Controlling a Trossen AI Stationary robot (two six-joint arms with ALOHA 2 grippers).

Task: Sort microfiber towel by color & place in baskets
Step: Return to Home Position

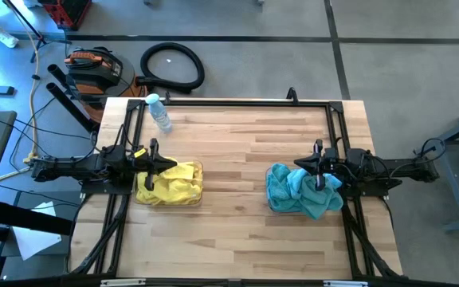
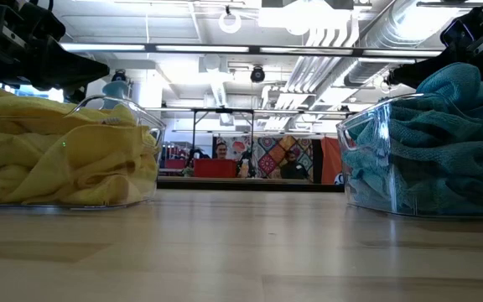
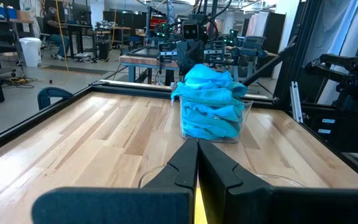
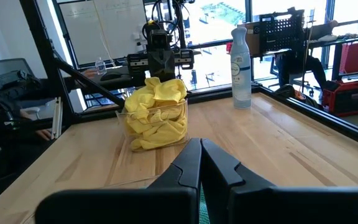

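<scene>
Beyond the left basket point(image 2: 145, 124), upright water bottle point(image 1: 159, 112), black hose point(image 1: 172, 65) on floor

Grey concrete floor point(image 1: 253, 56) is spreading around the wooden table point(image 1: 245, 135), where a black hose coil point(image 1: 198, 73) is lying beside an orange-and-black machine point(image 1: 94, 67). Ceiling lights point(image 2: 309, 15) are glowing among pale ducts point(image 2: 418, 25); daylight is entering through windows point(image 4: 219, 15).

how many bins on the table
2: left bin, holding yellow towels, under the left gripper; right bin, holding teal towels, under the right gripper. None seems hidden.
</scene>
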